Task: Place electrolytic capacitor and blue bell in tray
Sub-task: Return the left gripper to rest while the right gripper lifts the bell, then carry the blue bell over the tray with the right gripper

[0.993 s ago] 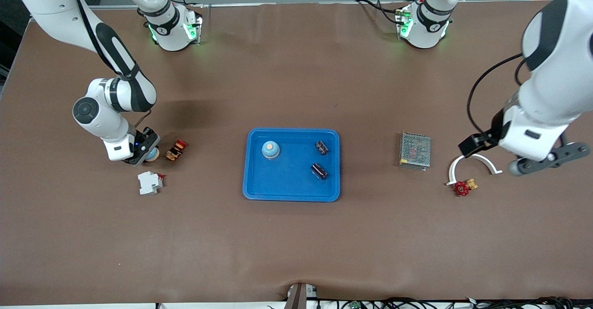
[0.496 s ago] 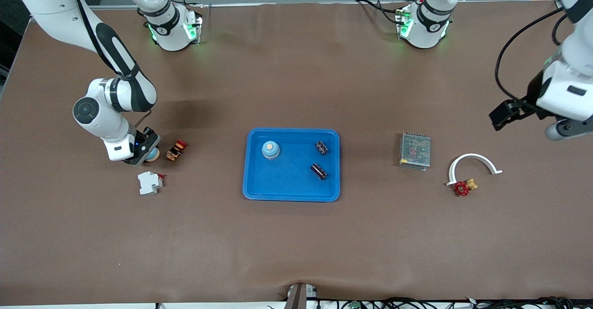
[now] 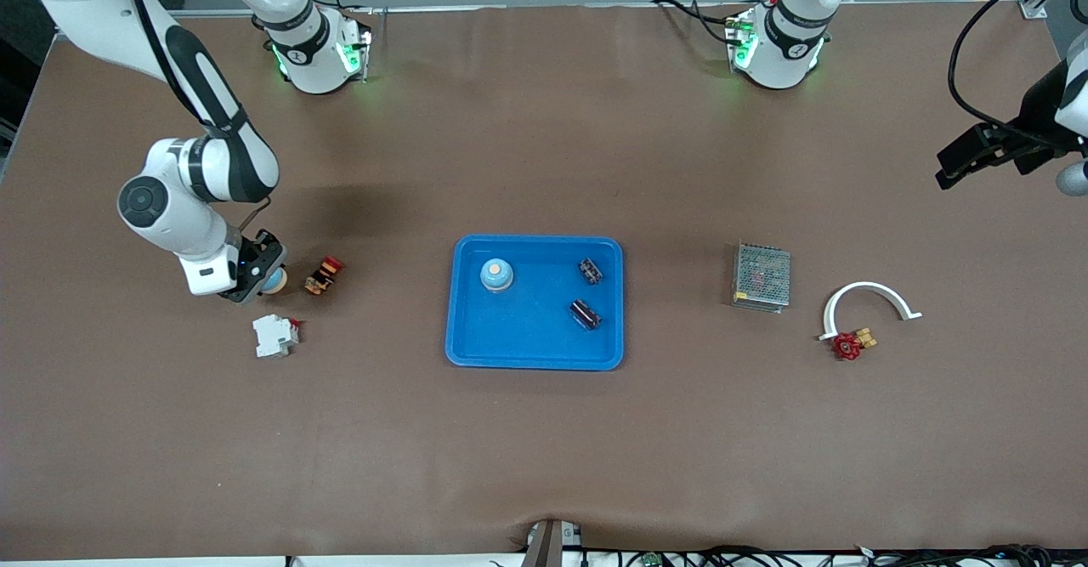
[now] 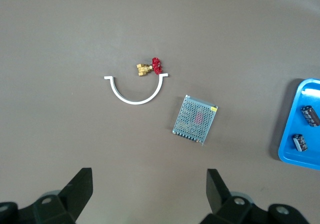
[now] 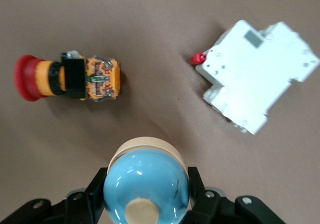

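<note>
Clutter nearest the front camera is of no use to you: the white breaker (image 3: pixel 275 335) toward the right arm's end, the red valve (image 3: pixel 847 346) and white arc (image 3: pixel 869 302) toward the left arm's. Next comes the tray (image 3: pixel 534 355) at mid-desk, already holding one blue bell (image 3: pixel 495 274) and two capacitors (image 3: pixel 586 314), so your drop spot is the bare floor between them. About level with it, beside the red push-button (image 3: pixel 323 275), your right claw (image 3: pixel 263 278) is clamped on a second blue bell (image 5: pixel 146 183), low over the desk, likely ready to lift. The mesh box (image 3: pixel 762 276) stays put. Farthest up, your left claw (image 4: pixel 148 196) hangs wide open and empty, parked clear, waiting.
</note>
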Robot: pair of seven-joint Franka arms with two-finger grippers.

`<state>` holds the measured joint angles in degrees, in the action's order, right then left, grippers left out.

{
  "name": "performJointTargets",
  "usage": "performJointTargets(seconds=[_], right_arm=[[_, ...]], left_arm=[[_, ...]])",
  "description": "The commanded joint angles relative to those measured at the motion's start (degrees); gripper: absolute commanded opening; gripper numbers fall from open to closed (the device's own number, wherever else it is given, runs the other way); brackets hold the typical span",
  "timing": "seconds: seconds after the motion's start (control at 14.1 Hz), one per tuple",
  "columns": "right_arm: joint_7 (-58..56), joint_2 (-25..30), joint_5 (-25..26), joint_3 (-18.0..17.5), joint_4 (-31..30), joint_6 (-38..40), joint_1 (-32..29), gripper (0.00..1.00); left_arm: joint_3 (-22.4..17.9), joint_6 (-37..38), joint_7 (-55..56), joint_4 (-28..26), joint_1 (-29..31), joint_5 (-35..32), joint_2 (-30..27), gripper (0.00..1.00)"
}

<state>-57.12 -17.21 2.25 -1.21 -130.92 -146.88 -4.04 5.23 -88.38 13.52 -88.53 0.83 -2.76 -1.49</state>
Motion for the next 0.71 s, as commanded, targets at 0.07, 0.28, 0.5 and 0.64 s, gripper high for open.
performJointTargets(seconds=[0.07, 0.28, 0.5, 0.64], right_arm=[[3.49, 4.73, -7.94, -0.55, 3.11, 11.76, 1.75, 0.35], [13.14, 5.35, -8.76, -0.55, 10.22, 22.83, 4.21, 0.35], [24.12, 5.35, -8.76, -0.55, 17.78, 31.37, 8.16, 0.35], [32.30, 5.35, -8.93, -0.55, 21.21, 34.11, 11.41, 0.35]], left_arm=[[-0.48, 0.67, -1.04, -1.21, -0.48, 1.35, -1.85, 1.00], [-0.40, 0.58, -1.04, -1.38, -0.39, 1.44, -1.85, 1.00], [-0.13, 0.67, -1.04, -1.47, -0.65, 2.14, -1.85, 1.00], [-0.13, 1.63, -1.12, -1.38, -0.57, 2.14, -2.20, 1.00]])
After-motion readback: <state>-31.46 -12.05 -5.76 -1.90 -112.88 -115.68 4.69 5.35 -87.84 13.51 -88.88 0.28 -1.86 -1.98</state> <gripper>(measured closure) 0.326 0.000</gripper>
